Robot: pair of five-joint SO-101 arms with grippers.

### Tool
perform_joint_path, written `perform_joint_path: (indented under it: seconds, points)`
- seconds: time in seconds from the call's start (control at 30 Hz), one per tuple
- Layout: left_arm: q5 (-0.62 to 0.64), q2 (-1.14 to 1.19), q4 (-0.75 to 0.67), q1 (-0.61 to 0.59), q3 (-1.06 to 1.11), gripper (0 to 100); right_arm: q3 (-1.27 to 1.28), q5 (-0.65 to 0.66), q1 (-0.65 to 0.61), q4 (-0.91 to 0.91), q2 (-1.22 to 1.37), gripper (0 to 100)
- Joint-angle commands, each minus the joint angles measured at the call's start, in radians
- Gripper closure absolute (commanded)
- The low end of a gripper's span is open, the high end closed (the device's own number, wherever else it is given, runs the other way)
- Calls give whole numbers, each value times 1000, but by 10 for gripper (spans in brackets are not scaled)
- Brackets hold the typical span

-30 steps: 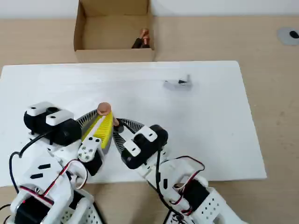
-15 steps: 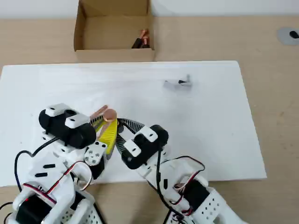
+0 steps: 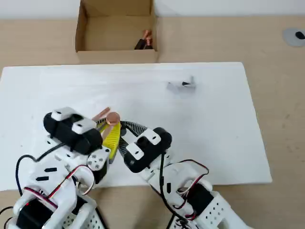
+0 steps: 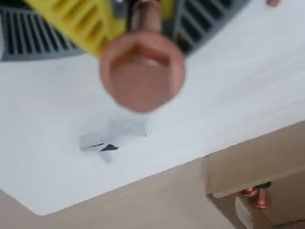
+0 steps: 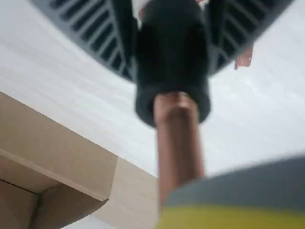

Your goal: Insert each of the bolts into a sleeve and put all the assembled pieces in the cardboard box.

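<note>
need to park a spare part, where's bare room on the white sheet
The right half of the white sheet is bare, from the grey scrap down to the near edge. The strip below the cardboard box is free too. Crowded: near left, where left hand and right hand meet over bolt and sleeve.

One bolt (image 4: 142, 71) held between the jaws of the left gripper (image 4: 143, 16), a second bolt (image 3: 100, 114) seen just beside those jaws, one sleeve (image 5: 171, 81) held between the jaws of the right gripper (image 5: 171, 24), two bolt heads (image 3: 147, 34) counted in one cardboard box (image 3: 81, 34).
</note>
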Motion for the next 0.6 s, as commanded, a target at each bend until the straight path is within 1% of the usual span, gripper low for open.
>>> perform_joint_path:
  seconds: [0.0,0.07,0.17,0.3,0.47,0.57]
  points:
    - [-17,-4,3,0,-9,952,-4,-9,7,-26,-156,973]
    - [-17,-4,12,0,-8,919,-4,-9,7,-26,-156,973]
    - [-12,-4,66,2,-15,857,-4,-6,7,-26,-156,973]
    - [-17,-4,109,2,-17,847,-4,-6,36,-26,-156,973]
    - [-17,-4,100,-31,-20,847,-4,-9,79,-26,-156,973]
    - [-14,1,107,-37,-63,847,-4,-9,90,-44,-156,973]
